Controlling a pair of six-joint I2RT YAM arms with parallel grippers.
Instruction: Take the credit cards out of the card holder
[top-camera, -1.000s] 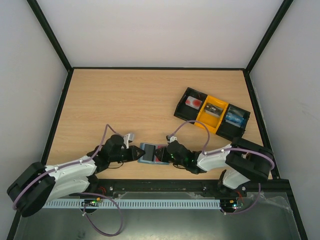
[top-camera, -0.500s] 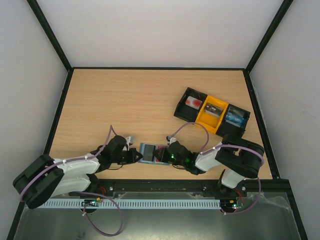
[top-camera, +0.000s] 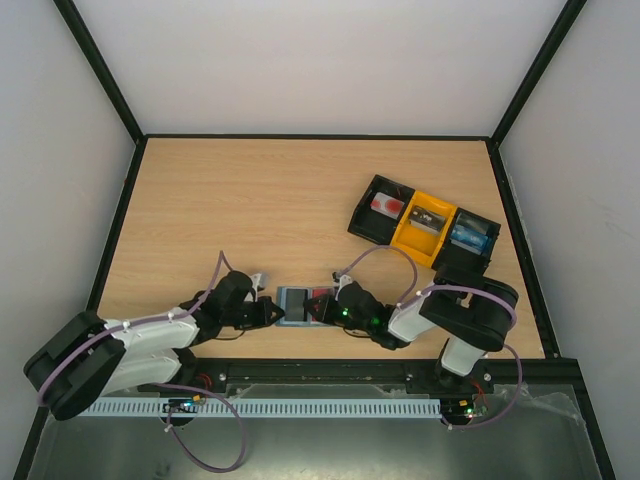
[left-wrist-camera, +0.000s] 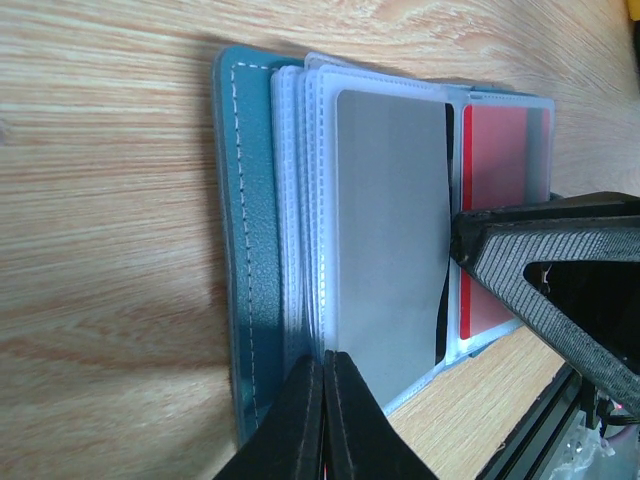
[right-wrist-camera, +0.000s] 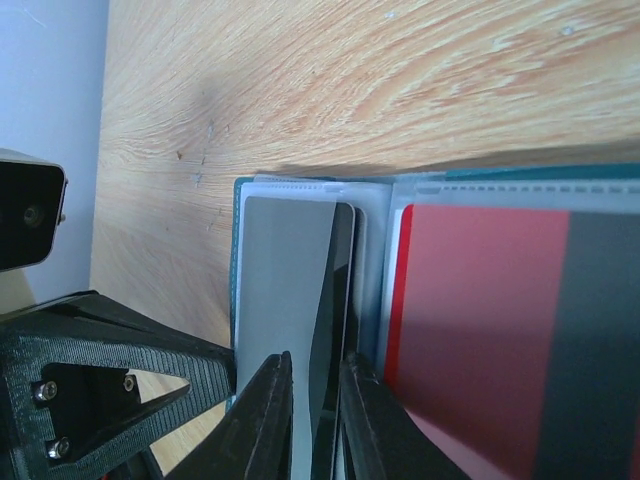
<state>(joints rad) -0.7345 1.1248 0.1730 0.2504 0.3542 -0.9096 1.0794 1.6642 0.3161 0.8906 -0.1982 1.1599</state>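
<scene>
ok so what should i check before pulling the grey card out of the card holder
1. left end effector shut on the card holder edge, pinning it: ok
2. right end effector closed on the grey card: not yet
3. only the grey card pinched, not the dark card behind it: cannot tell
4. red card seated in its own sleeve: ok
5. black-and-yellow tray apart from the holder: ok

A black-and-yellow tray (top-camera: 405, 243) (three compartments) sits on the wooden table (top-camera: 250, 200).
</scene>
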